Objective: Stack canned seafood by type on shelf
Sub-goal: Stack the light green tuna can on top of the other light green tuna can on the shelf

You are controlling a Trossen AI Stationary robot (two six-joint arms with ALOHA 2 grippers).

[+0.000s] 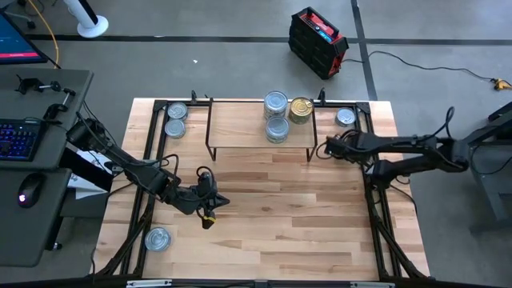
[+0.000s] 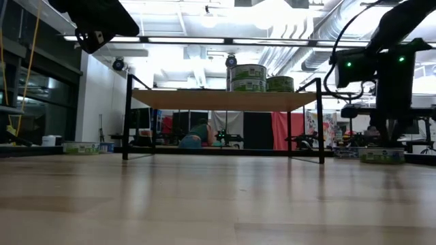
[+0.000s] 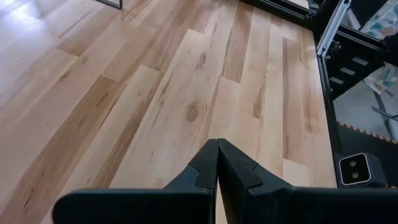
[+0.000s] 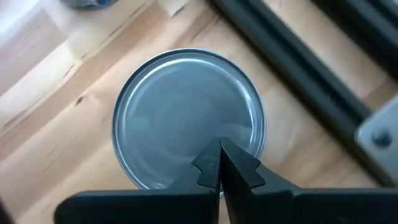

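The right tool (image 4: pixel 219 163), fingers pressed together and empty, hovers over a silver-lidded tin (image 4: pixel 186 115) on the surface beside the shelf (image 1: pixel 240 120); rigid, probably slick, best gripped across its sides.

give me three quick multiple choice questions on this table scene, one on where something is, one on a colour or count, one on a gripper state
1. Where is the gold tin?
A. on the shelf
B. on the floor
C. in the left gripper

2. How many tins lie at the table's near left corner?
A. three
B. one
C. none

3. How do the right gripper fingers stand?
A. wide open
B. clamped around a tin
C. shut, empty

Answers:
1 A, the high view shows it on the board beside the silver tins.
2 B, a single silver tin lies there.
3 C, its wrist view shows the fingertips together above a silver lid.
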